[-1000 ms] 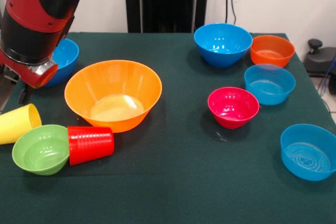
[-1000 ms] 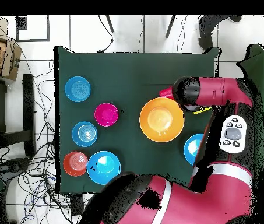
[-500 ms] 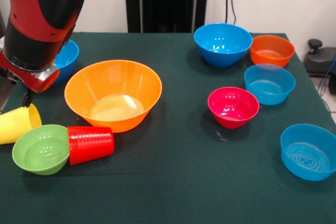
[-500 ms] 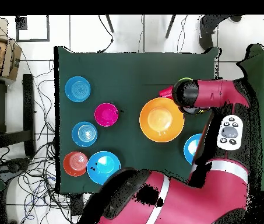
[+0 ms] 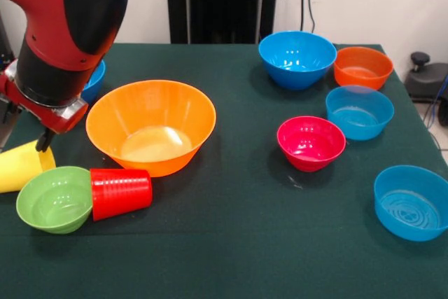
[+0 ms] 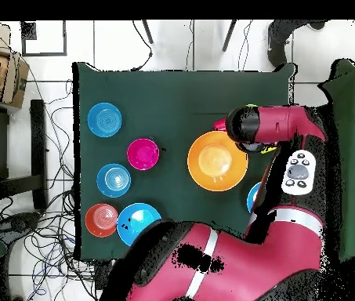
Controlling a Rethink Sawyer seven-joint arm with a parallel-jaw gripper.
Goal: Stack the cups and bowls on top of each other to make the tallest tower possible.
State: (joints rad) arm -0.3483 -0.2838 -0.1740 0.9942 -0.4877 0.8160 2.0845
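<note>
Red and black arm (image 5: pixel 63 26) hangs over the left side of the green worktop (image 5: pixel 231 243) in the front view. Its wrist end sits just above the yellow cup (image 5: pixel 21 166). The gripper (image 5: pixel 43 139) shows only as a dark tip beside that cup; cannot tell whether the jaws are wide, narrow or holding anything.

Big yellow-orange bowl (image 5: pixel 150 125) stands upright, left of centre, nothing inside it. No stack on it yet.

Yellow cup lies on its side at the left edge. Light green bowl (image 5: pixel 54 199) sits upright just in front of it. Red ribbed cup (image 5: pixel 121 192) lies on its side, touching the green bowl and just in front of the big bowl.

One deep blue bowl (image 5: pixel 94 78) is mostly hidden behind the arm. Second deep blue bowl (image 5: pixel 297 59) at far right-centre, orange bowl (image 5: pixel 362 67) just beside it. Paler blue bowl (image 5: pixel 359 111) in front of the orange one. Pink-red bowl (image 5: pixel 311 143) stands apart, mid-right. Another paler blue bowl (image 5: pixel 411 202) near the right front edge.

Overhead view: arm covers the cups and green bowl.
</note>
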